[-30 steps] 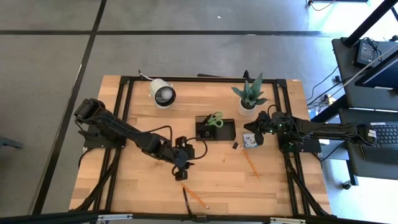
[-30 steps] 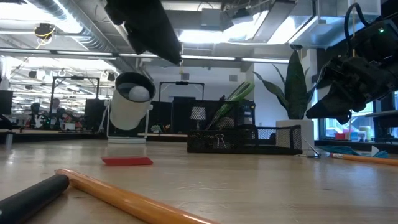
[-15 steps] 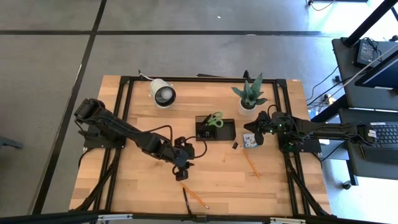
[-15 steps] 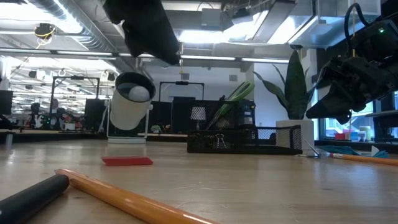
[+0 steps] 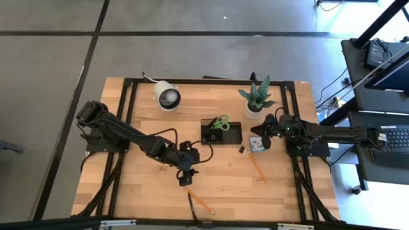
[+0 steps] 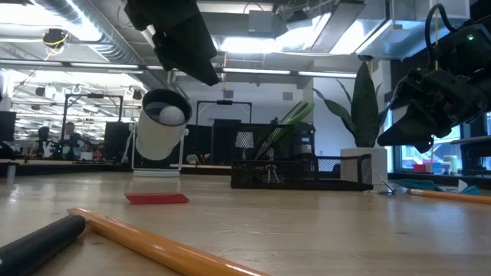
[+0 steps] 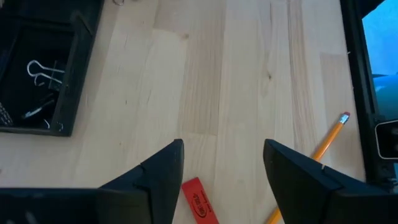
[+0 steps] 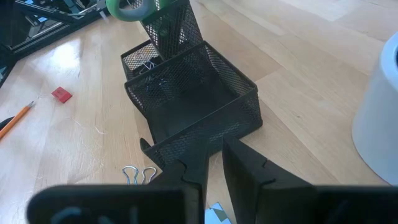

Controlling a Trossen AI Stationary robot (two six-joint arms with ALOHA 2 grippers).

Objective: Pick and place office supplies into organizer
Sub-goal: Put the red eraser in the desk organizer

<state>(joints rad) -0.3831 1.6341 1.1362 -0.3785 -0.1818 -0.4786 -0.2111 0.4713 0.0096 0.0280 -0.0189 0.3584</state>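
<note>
I see my left tool (image 7: pixel 221 163) spread above the red eraser (image 7: pixel 199 200) on the bench (image 5: pixel 223 176). My right tool (image 8: pixel 214 163), fingers nearly pressed together, empty, sits beside the organizer (image 5: pixel 221 133).

Both arms are matte black, built of jointed tubular segments with blocky housings at the joints. The left arm (image 5: pixel 128 135) carries a thin black cable looping along its forearm toward the wrist. The left gripper (image 7: pixel 222 163) ends in two dark, wedge-shaped fingers (image 7: pixel 163 165) with flat, angular faces. The right arm (image 5: pixel 332 134) shows small green indicator lights near its wrist housing. The right gripper (image 8: pixel 212 167) has two black, faceted fingers (image 8: pixel 245 169) of moulded appearance.
</note>
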